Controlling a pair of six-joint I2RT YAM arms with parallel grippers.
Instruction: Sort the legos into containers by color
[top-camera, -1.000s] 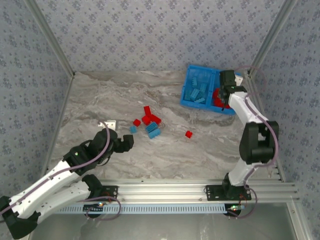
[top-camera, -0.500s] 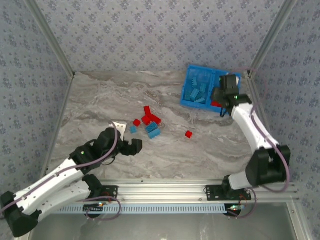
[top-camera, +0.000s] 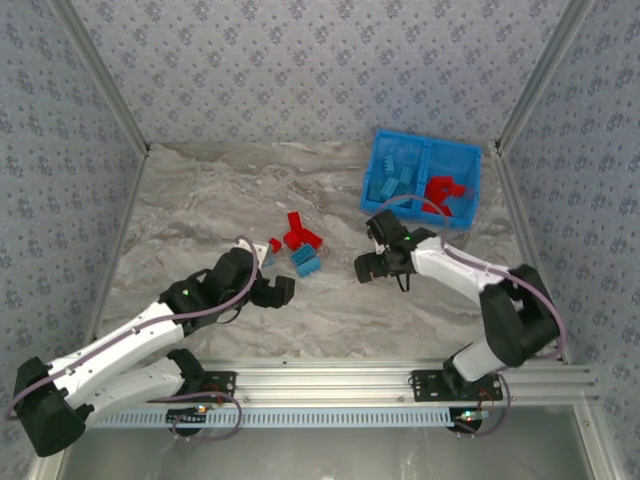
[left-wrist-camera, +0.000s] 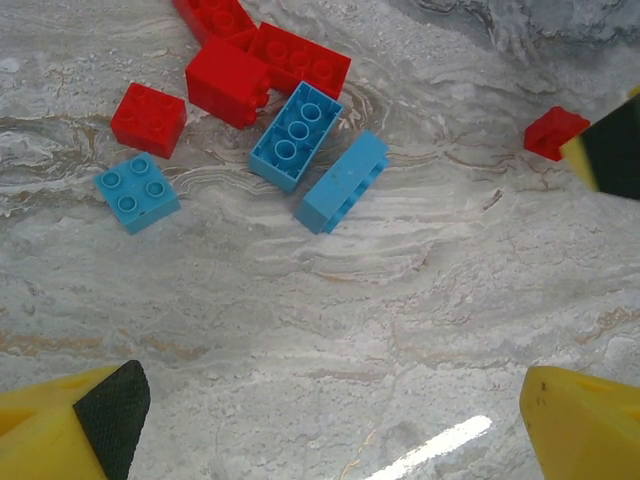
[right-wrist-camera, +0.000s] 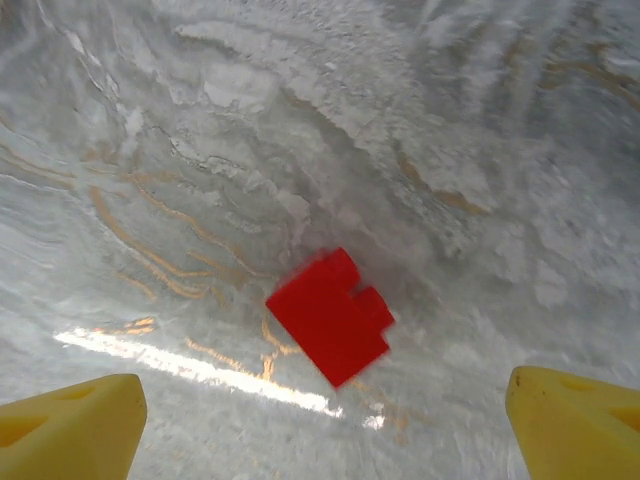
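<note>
Loose legos lie in a cluster mid-table: red bricks (top-camera: 298, 232) (left-wrist-camera: 228, 78) and light blue bricks (top-camera: 307, 261) (left-wrist-camera: 297, 135). My left gripper (top-camera: 280, 292) (left-wrist-camera: 330, 420) is open just in front of the cluster, with bare table between its fingers. A lone red brick (right-wrist-camera: 330, 317) (left-wrist-camera: 553, 132) lies apart to the right. My right gripper (top-camera: 366, 268) (right-wrist-camera: 325, 420) hangs open over it, not touching. The blue bin (top-camera: 428, 139) at the back right holds light blue bricks (top-camera: 392, 182) in its left compartment and red bricks (top-camera: 445, 192) in its right.
Patterned walls and metal posts close in the grey marble table (top-camera: 200, 200) on three sides. The aluminium rail (top-camera: 330, 380) with both arm bases runs along the near edge. The two grippers are close together near the table's middle.
My right arm swung from the bin down-left to above the lone red brick, and its jaws opened. My left arm reached further right, toward the cluster.
</note>
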